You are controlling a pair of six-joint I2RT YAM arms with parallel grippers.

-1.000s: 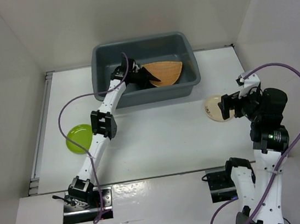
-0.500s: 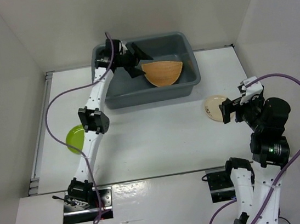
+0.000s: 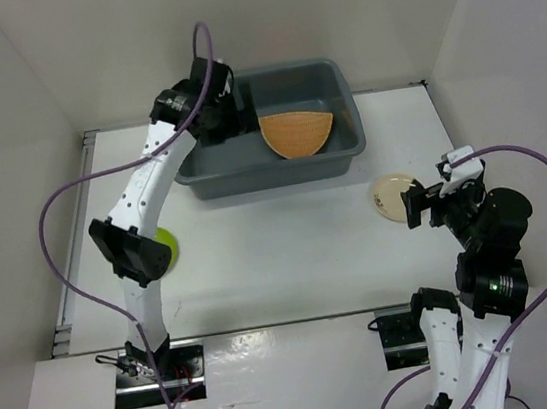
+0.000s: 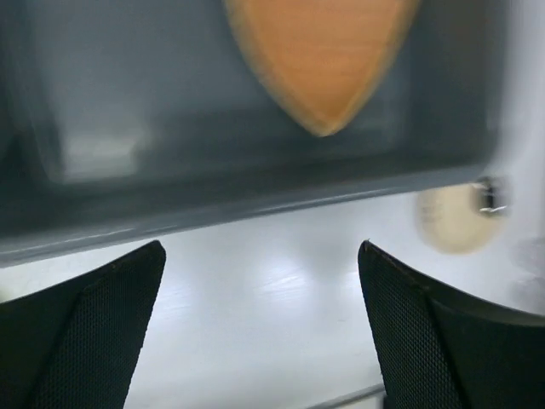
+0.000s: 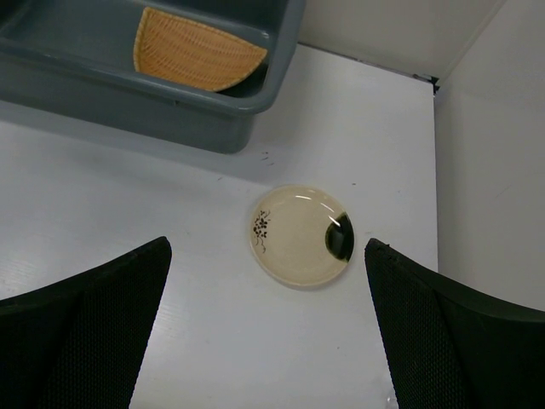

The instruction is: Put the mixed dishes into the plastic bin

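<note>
I see my right gripper [image 3: 413,208] spread wide, empty, held high near the table's [image 3: 280,254] right edge. My left gripper [image 3: 232,119], also spread, hangs over the bin's [image 3: 279,170] left end, with the orange plate [image 3: 296,133] inside.

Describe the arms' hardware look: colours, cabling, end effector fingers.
The left arm and right arm have white links with black joints. A purple cable loops loosely off each. The left end effector and right end effector carry broad black fingers with a fine mesh texture.
</note>
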